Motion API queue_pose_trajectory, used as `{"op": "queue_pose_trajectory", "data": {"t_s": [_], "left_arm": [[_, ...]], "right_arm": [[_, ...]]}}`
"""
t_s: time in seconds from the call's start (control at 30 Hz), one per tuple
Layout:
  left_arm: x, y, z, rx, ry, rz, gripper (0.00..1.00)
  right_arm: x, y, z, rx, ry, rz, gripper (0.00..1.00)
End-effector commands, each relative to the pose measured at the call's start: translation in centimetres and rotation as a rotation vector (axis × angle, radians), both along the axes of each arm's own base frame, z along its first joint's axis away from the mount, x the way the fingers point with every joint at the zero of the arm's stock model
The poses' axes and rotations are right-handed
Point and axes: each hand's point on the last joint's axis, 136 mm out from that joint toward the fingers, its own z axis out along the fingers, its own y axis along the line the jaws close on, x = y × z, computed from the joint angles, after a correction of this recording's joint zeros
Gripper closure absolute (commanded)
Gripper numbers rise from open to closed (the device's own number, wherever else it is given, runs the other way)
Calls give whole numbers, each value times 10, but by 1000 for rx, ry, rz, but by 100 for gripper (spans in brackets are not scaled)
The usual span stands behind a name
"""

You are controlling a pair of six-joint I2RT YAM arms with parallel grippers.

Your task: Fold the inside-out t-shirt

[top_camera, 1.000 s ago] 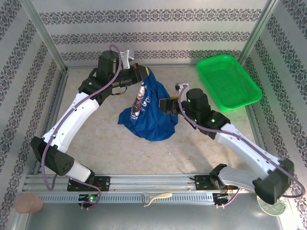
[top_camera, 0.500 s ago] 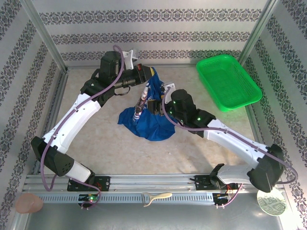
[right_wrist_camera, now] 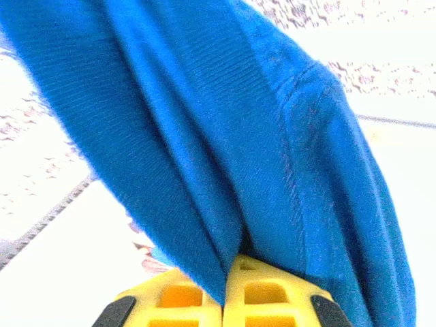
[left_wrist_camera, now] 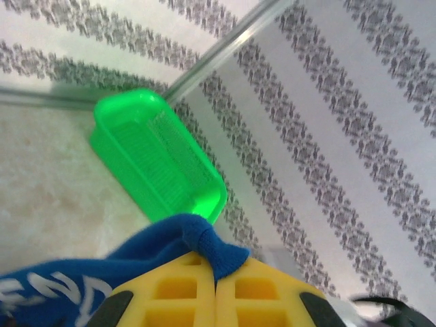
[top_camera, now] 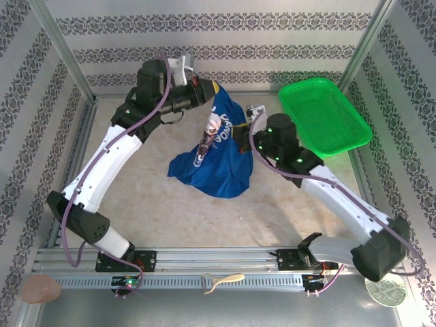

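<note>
At table centre, rear half: t-shirt (top_camera: 219, 167), blue with white lettering. Its top corner is lifted and its lower part is heaped on the table (top_camera: 157, 201).

Left arm: stretched far forward, with the wrist turned to the right. Left gripper (top_camera: 206, 90) is raised, its yellow pads pressed together on a blue hem.

Right arm: extended diagonally inward. Right gripper (top_camera: 240, 133) is at the t-shirt's right side, pads pinched on a fold of cloth.

Green basket (top_camera: 323, 119): rear right, apart from the t-shirt.

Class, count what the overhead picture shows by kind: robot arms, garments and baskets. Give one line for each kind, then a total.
Robot arms: 2 (left arm, right arm)
Garments: 1 (blue t-shirt)
Baskets: 1 (green basket)
Total: 4
</note>
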Motion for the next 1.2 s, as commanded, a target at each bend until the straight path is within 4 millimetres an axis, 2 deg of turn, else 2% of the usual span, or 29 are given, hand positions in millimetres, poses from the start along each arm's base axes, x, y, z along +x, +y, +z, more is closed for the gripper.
{"op": "queue_pose_trajectory", "data": {"t_s": [0.0, 0.07, 0.13, 0.17, 0.23, 0.37, 0.5, 0.63, 0.73, 0.9, 1.03, 1.17], "left_arm": [[33, 9, 13, -28, -37, 18, 100], [48, 6, 8, -25, -34, 6, 77], [58, 1, -1, -9, -31, -22, 48], [60, 0, -8, 7, -23, -27, 41], [55, 1, -28, 47, -7, -43, 35], [26, 15, -69, 66, 4, -29, 29], [-21, 26, -122, 40, 25, -19, 29], [-66, 10, -169, 127, 11, -65, 33], [-86, -9, -198, 192, 0, -114, 35], [-101, -46, -223, 246, -18, -198, 35], [-96, -67, -234, 275, -17, -237, 35], [-84, -78, -241, 293, -16, -237, 34]], "right_arm": [[-31, 0, 27, 82, -35, 137, 100], [-32, -5, 33, 112, -36, 136, 100], [-26, -10, 29, 129, -8, 115, 100], [-23, -11, 25, 130, 4, 103, 100], [-15, -14, 14, 135, 40, 68, 100], [1, -23, -17, 134, 124, -3, 100], [12, -29, -40, 176, 188, -37, 100], [12, -29, -48, 203, 213, -35, 100], [8, -31, -50, 215, 217, -38, 100], [2, -34, -52, 229, 224, -50, 100], [-1, -36, -50, 240, 220, -54, 100], [-4, -36, -48, 247, 215, -48, 100]]}}
